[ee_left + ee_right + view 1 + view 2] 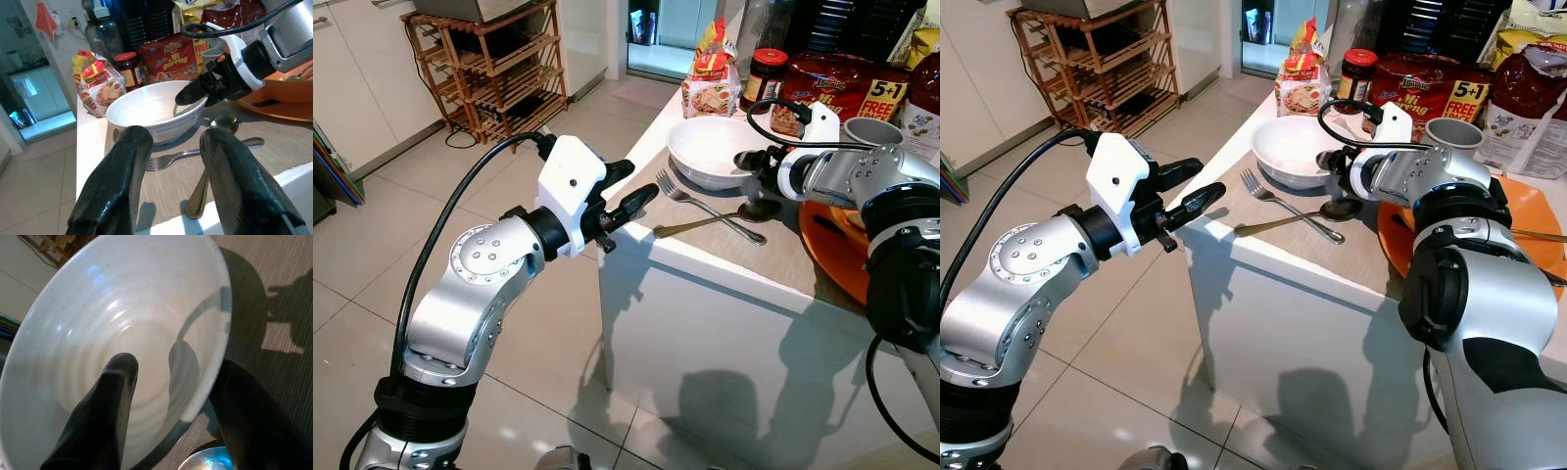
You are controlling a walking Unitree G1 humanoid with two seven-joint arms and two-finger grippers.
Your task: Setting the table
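Straddling the bowl (710,149) rim, our right pincer (171,396) stood apart, one finger inside; our left pincer (631,196), also apart, hovered off the table (783,259).

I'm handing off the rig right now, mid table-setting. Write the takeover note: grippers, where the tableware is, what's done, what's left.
Right gripper: open, straddling the near rim of the white bowl, one finger inside, one outside, not yet closed.
Left gripper: open, holding nothing, hovering off the table's corner, pointed toward the cutlery.
On the placemat: bowl at the far side; fork and gold-handled spoon lie crossed in front of it, spoon handle reaching the table edge. Orange plate sits under the right arm.
Done: bowl, fork and spoon are on the mat.
Left: probably reposition the bowl, uncross and straighten the cutlery.
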